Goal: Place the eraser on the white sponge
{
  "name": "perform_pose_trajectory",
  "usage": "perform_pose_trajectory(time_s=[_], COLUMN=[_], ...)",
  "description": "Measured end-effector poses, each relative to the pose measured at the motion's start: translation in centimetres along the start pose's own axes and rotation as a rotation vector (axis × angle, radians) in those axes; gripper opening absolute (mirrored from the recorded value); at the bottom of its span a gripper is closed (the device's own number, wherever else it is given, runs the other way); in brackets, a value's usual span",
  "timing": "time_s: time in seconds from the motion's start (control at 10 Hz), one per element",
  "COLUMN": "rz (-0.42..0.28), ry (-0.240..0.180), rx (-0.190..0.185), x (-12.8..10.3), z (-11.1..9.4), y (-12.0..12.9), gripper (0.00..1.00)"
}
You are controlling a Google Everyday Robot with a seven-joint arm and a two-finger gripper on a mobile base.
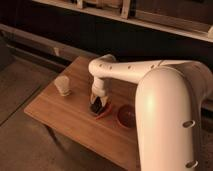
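My gripper hangs from the white arm over the middle of the wooden table, pointing down. A small dark block, the eraser, sits at the fingertips, right on top of the white sponge. The sponge lies flat under the gripper; mostly its red-orange edge shows, the rest is hidden by the gripper. The dark red bowl stands just to the right of the sponge.
A beige upright cylinder-shaped thing stands on the table's left part. The big white arm body fills the right foreground and hides the table's right side. Dark shelving runs behind the table.
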Motion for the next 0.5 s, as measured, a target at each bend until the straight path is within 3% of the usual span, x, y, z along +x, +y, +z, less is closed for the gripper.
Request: perform_pose_trajectory(time_s=[0.3, 0.5], rz=[-0.007, -0.007], ry=[0.005, 0.008], rx=[0.004, 0.008], x=[0.00, 0.04], z=[0.13, 0.24], y=[0.15, 0.13], gripper=[0.00, 0.10])
